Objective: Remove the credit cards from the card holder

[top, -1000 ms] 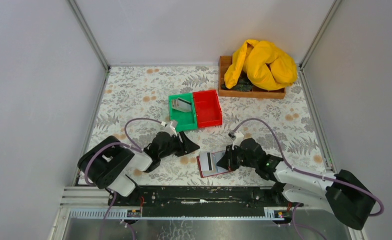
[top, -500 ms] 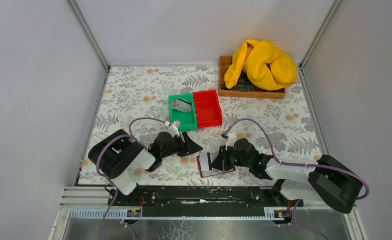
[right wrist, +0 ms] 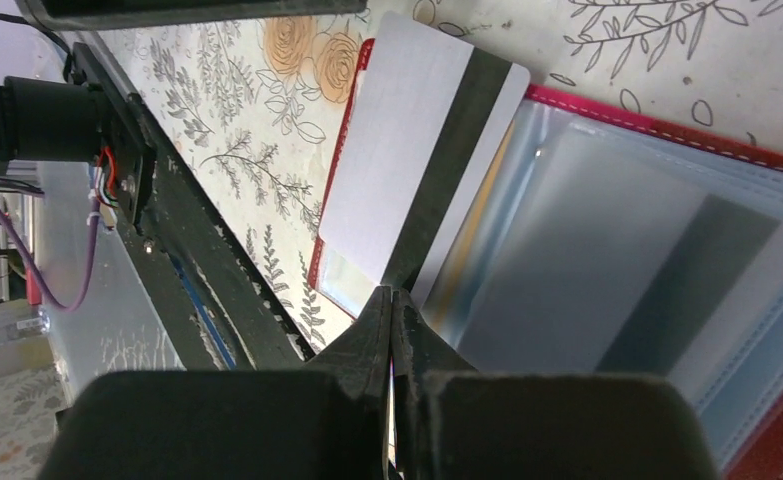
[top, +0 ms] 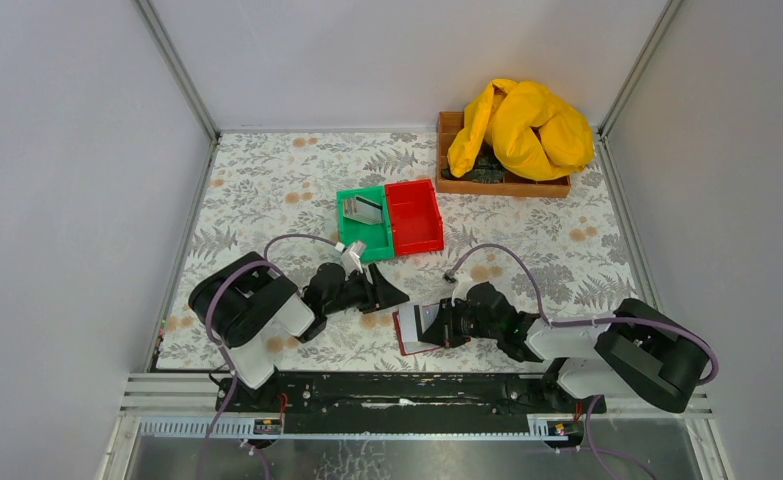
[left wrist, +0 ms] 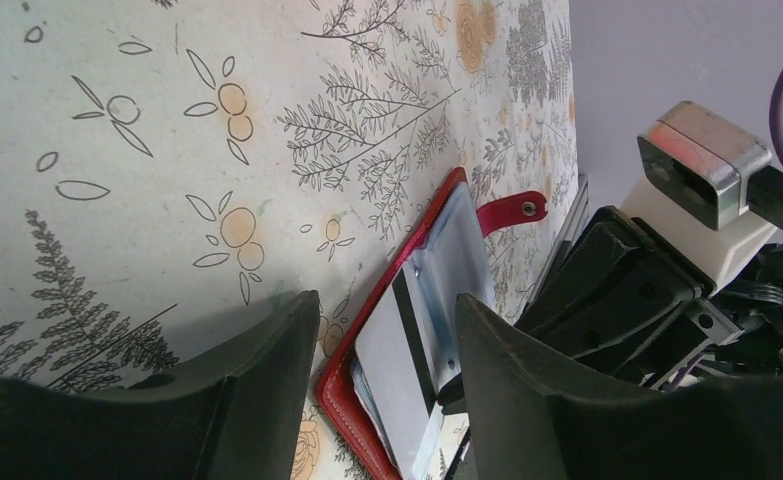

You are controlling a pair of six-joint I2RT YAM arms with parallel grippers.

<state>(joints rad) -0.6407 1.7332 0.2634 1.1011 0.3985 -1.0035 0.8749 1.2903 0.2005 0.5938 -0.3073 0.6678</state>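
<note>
Both arms had drawn in since a second earlier. The right arm (top: 577, 345) had folded closer to its base and its jaws had slid left over the card holder (top: 404, 345), while the left arm (top: 267, 310) had edged nearer too. The card holder lay open on the table (top: 267, 180) near the front edge, between the two sets of jaws. A white-grey striped card (right wrist: 407, 140) stuck out past its red border. The right jaws were pressed together, tips meeting at that card's edge — whether they pinched it I could not tell. The left jaws stood apart, pointing at the card holder. Another grey card (top: 368, 208) leaned in the green bin (top: 367, 240), beside the red bin (top: 415, 218).
</note>
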